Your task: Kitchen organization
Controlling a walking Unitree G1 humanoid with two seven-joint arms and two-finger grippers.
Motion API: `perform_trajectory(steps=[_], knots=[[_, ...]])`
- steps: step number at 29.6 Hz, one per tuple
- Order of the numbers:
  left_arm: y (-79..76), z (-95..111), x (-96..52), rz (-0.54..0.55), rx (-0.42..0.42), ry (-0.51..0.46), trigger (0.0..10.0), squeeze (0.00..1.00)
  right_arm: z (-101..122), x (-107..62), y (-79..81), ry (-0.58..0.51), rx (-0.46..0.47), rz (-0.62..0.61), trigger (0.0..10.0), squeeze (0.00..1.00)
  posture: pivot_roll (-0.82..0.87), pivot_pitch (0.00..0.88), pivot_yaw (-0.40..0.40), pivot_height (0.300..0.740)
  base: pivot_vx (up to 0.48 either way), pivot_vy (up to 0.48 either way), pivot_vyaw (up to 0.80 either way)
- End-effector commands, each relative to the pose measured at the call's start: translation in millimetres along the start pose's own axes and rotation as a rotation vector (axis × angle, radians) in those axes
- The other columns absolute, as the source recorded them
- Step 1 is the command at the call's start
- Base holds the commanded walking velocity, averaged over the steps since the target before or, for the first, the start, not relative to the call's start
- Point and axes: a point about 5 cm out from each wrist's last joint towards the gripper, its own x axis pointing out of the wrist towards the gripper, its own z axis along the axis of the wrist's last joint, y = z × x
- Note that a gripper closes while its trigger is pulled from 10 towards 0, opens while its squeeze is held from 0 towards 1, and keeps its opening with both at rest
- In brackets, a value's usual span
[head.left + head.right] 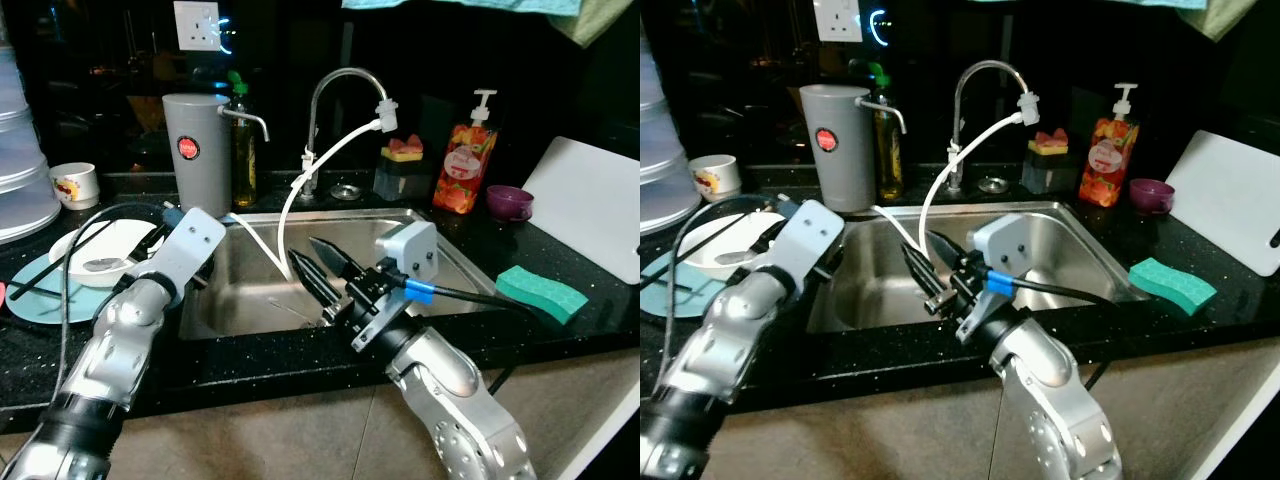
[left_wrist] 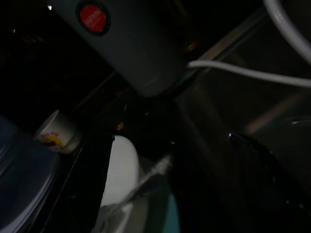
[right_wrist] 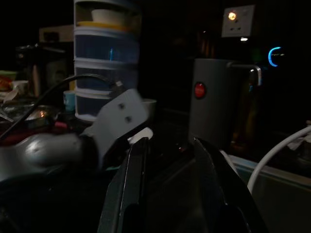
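Observation:
A white bowl (image 1: 115,245) holding a spoon (image 1: 100,265) sits on a teal plate (image 1: 40,292) left of the sink (image 1: 400,222), with black chopsticks (image 1: 60,262) lying across it. My left gripper (image 2: 172,145) reaches toward that bowl from the sink side. Its wrist block hides the fingers in the head views; in the left wrist view they stand apart with the bowl (image 2: 121,170) ahead. My right gripper (image 1: 302,248) hovers over the sink's front, open, empty and pointing left.
A grey jug (image 1: 195,150), oil bottle (image 1: 243,140), faucet (image 1: 345,80) with white hose (image 1: 300,185) and soap bottle (image 1: 465,165) line the back. A cup (image 1: 75,183) and stacked containers (image 1: 20,150) stand left. A green sponge (image 1: 540,290), purple bowl (image 1: 510,200) and white board (image 1: 595,205) lie right.

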Motion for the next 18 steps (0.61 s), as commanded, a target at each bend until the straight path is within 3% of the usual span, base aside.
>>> perform_trajectory(steps=[1, 7, 8, 9, 12, 13, 14, 15, 17, 18], knots=[[-0.5, -4, 3.7, -0.003, 0.034, 0.018, 10.0, 0.0, -1, 2.8, 5.1, 0.011, 0.01, 0.046, 10.0, 0.0, 0.02, 0.034, -0.05, 0.74, 0.0, 0.0, 0.0], [-0.2, -12, 12.6, 0.001, 0.056, 0.056, 8.7, 0.0, -16, 10.7, 11.0, 0.061, -0.003, 0.078, 10.0, 0.0, 0.02, 0.031, -0.048, 0.74, 0.0, 0.0, 0.0], [0.3, -14, 14.1, 0.004, 0.057, 0.066, 7.5, 0.0, -18, 12.8, 11.7, 0.065, -0.002, 0.077, 10.0, 0.0, 0.02, 0.024, -0.046, 0.74, 0.0, 0.0, 0.0], [0.6, -16, 14.8, 0.004, 0.057, 0.075, 4.7, 0.0, -19, 14.8, 13.1, 0.065, -0.001, 0.08, 10.0, 0.0, 0.02, 0.023, -0.048, 0.74, 0.0, 0.0, 0.0], [0.6, -18, 15.8, 0.003, 0.058, 0.084, 4.4, 0.0, -19, 16.5, 14.3, 0.065, 0.0, 0.082, 10.0, 0.0, 0.02, 0.023, -0.048, 0.74, 0.0, 0.0, 0.0], [0.8, -20, 16.1, 0.006, 0.062, 0.093, 3.5, 0.0, -19, 17.8, 15.2, 0.065, 0.002, 0.084, 10.0, 0.0, 0.02, 0.019, -0.052, 0.74, 0.0, 0.0, 0.0], [0.8, -20, 16.1, 0.006, 0.062, 0.093, 3.5, 0.0, -19, 17.8, 15.2, 0.065, 0.002, 0.084, 10.0, 0.0, 0.02, 0.019, -0.052, 0.74, 0.0, 0.0, 0.0], [1.1, -22, 16.8, 0.01, 0.067, 0.097, 2.0, 0.0, -20, 18.4, 15.7, 0.064, 0.002, 0.085, 10.0, 0.0, 0.02, 0.019, -0.054, 0.74, 0.0, 0.0, 0.0], [1.1, -22, 16.8, 0.01, 0.067, 0.097, 2.0, 0.0, -20, 18.4, 15.7, 0.064, 0.002, 0.085, 10.0, 0.0, 0.02, 0.019, -0.054, 0.74, 0.0, 0.0, 0.0], [1.3, -22, 16.8, 0.015, 0.071, 0.096, 0.0, 0.0, -20, 18.5, 15.4, 0.063, 0.003, 0.083, 10.0, 0.0, 0.02, 0.018, -0.057, 0.74, 0.0, 0.0, 0.0]])
